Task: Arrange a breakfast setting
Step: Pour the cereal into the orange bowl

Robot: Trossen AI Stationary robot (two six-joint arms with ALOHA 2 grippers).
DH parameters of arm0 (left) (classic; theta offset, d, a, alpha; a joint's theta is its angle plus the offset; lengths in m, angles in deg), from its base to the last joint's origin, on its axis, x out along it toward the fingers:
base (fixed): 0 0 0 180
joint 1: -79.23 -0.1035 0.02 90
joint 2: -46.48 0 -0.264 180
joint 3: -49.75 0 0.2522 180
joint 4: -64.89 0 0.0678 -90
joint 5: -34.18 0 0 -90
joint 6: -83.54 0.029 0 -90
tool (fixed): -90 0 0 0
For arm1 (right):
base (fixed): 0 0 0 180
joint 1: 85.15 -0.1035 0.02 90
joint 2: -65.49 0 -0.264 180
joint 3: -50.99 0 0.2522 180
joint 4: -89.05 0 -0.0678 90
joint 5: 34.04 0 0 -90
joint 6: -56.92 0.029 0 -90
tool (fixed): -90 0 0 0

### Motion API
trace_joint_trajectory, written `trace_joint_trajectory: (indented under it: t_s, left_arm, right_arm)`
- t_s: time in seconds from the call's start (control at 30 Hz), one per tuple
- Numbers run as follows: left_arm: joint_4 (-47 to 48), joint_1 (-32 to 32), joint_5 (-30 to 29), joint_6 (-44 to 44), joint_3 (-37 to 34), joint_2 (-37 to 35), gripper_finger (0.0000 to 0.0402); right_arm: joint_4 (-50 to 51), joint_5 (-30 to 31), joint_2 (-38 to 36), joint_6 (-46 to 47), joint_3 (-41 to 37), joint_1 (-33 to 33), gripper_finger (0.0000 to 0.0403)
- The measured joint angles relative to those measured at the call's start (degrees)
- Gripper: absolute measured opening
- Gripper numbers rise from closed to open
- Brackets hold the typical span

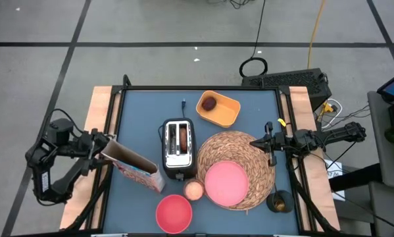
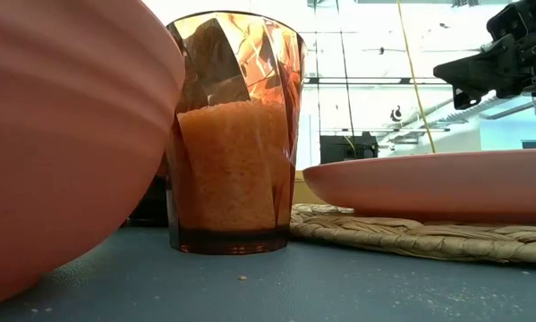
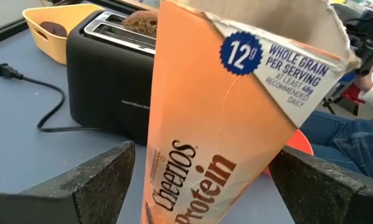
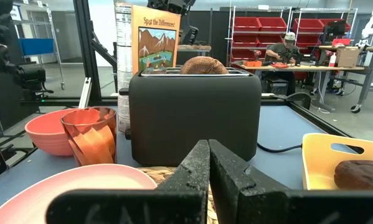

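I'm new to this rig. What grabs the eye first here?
The left end effector at the table's left edge holds a tilted cereal box beside the black toaster mid-table. To the right, a pink plate sits on the woven placemat, near the shut right end effector.

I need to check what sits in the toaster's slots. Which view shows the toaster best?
The high view: the toaster is seen from above, both slots open to sight, brown bread in one. The right wrist view shows its dark side with bread poking out; the left wrist view shows part behind the cereal box; the low view hides it.
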Motion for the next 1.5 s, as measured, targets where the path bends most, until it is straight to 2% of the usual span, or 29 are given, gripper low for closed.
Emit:
trace_joint_trajectory:
  t_s: [0.43,0.7,1.2,1.5]
  left_arm:
    - [0.0,-2.9,3.0,0.5,0.0,0.0,0.0363]
    - [-0.6,-3.1,3.0,-8.7,0.0,0.0,0.0363]
    - [-1.8,-3.1,2.9,-15.6,0.0,0.0,0.0363]
    - [-1.8,-3.1,-1.5,-8.5,0.0,0.0,0.0363]
  right_arm:
    - [0.0,0.0,0.0,0.0,0.0,0.0,0.0000]
    - [0.0,0.0,0.0,0.0,0.0,0.0,0.0000]
    - [0.0,0.0,0.0,0.0,0.0,0.0,0.0000]
    - [0.0,0.0,0.0,0.0,0.0,0.0,0.0000]
